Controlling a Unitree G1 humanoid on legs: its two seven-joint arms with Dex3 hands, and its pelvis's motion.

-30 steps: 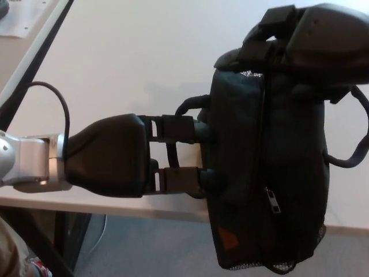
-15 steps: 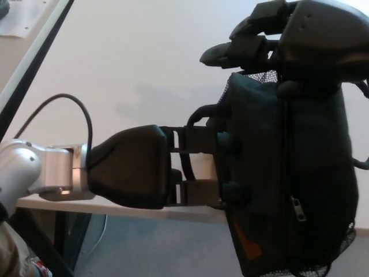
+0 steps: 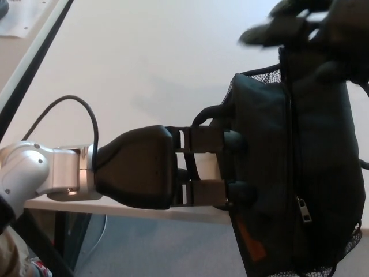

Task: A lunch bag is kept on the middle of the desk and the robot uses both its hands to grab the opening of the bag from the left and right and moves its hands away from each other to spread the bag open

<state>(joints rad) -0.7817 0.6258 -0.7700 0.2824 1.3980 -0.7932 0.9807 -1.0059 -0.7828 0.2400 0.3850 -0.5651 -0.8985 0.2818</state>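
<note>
A black lunch bag (image 3: 300, 173) with mesh edges lies on its side at the right of the white desk (image 3: 144, 57), hanging over the front edge. Its zip (image 3: 302, 208) runs lengthwise and looks open at the far end. My left hand (image 3: 138, 173) reaches in from the left, and its front end presses against the bag's left side, beside the carry strap (image 3: 204, 115). Whether it grips the fabric is hidden. My right hand (image 3: 314, 26) is blurred at the top right, just above the bag's far end, with fingers spread and nothing in them.
The desk's front edge (image 3: 115, 208) runs just under my left hand, with floor below it. A black cable (image 3: 86, 109) loops over my left wrist. A dark rail (image 3: 34, 63) borders the desk at the far left. An orange tag (image 3: 251, 242) marks the bag's near end.
My left hand has moved right, and the bag has shifted right with it. My right hand has lifted off the bag's far end and moved up and right, now blurred.
</note>
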